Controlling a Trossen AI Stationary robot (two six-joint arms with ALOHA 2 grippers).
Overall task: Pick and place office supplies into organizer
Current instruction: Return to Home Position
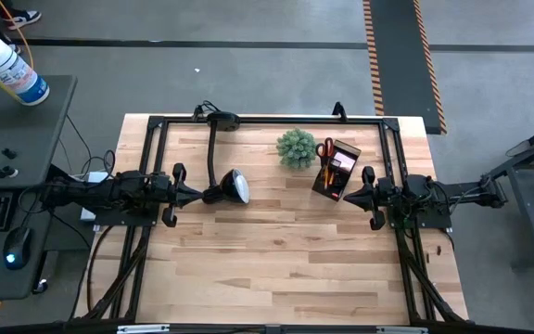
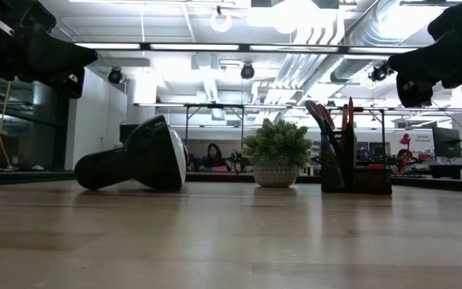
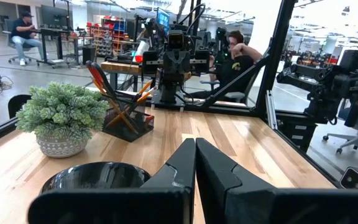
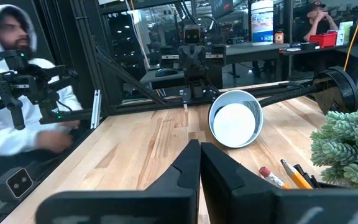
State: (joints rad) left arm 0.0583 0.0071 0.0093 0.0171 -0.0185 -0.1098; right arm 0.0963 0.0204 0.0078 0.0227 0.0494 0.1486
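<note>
toward 6 o'clock, wide bare table; my left gripper at 9, right gripper at 3, both closed.

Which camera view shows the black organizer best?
The high view looks down into the organizer, showing compartments. The low view shows its side; the left wrist view shows it farther off; the right wrist view, only pencil ends.
</note>
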